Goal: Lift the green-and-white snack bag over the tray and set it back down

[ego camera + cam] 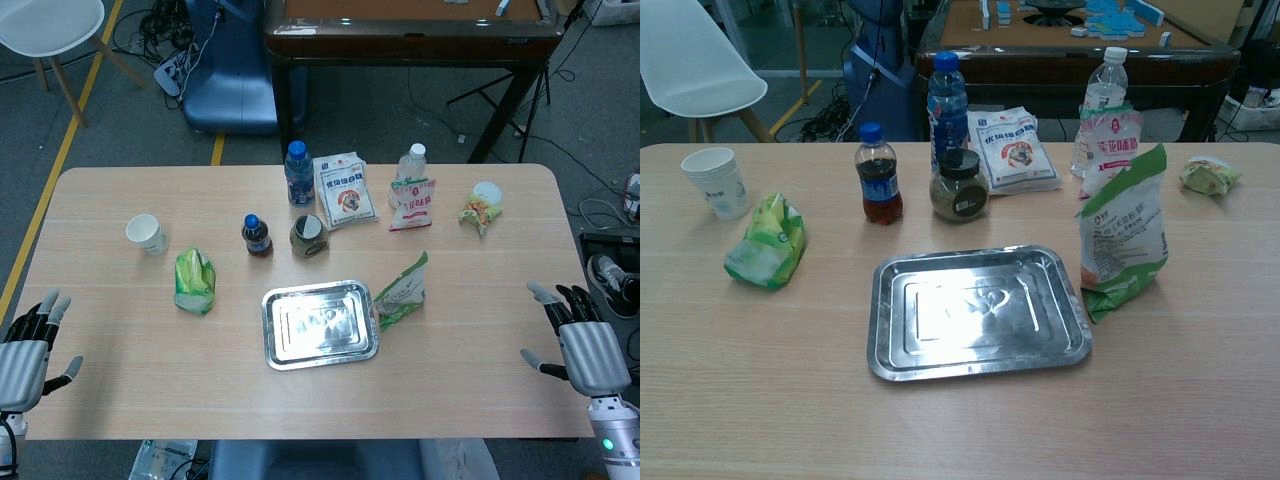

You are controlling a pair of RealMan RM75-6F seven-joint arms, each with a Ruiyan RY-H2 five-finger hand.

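The green-and-white snack bag [403, 292] [1123, 236] stands upright on the table, just right of the metal tray [319, 324] [977, 311], nearly touching its right rim. My right hand [580, 340] hovers at the table's right edge, open, fingers spread, well right of the bag. At the left edge my left hand [28, 345] is likewise open and holds nothing. Neither hand shows in the chest view.
Left of the tray lies a yellow-green bag [194, 280] and a paper cup [146, 233]. Behind the tray stand a cola bottle [257, 236], a dark jar [308, 236], a blue bottle [298, 173], a white pouch [344, 190], a pink-white bag [411, 203] and a small snack [480, 211].
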